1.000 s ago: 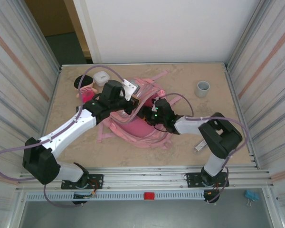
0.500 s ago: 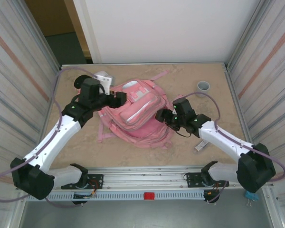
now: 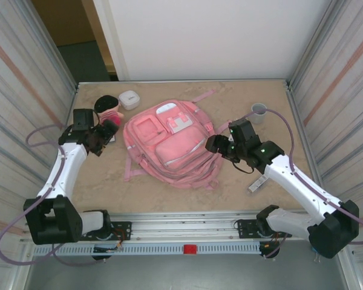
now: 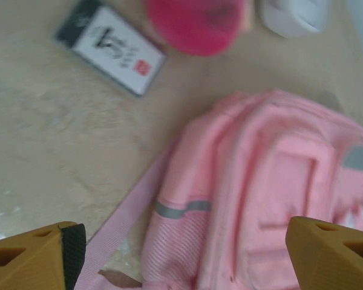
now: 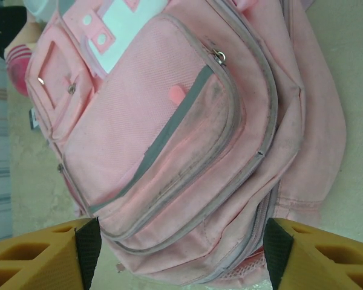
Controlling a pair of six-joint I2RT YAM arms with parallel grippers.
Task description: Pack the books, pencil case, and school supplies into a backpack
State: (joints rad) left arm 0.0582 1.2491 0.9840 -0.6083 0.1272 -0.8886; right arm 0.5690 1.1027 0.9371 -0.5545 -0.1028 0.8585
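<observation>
The slim white dark-marked stick [image 3: 255, 184] lies slantwise on the desk [image 3: 278, 103] right of the large pink fabric backpack [image 3: 169, 145], nearer the open, empty right fingers [image 5: 327, 260] than the open left fingers [image 4: 30, 257].

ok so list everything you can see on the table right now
large fabric backpack: one, pink with white patches, flat at mid-table
small rounded box: one, white, far left
black-haired doll: one, pink, left of the backpack
flat printed card: one, white with a dark edge, beside the doll
cup: one, grey, far right
slim stick-shaped item: one, white with dark markings, near right
table: one, mottled beige
left gripper: one, open, by the doll
right gripper: one, open, at the backpack's right edge
</observation>
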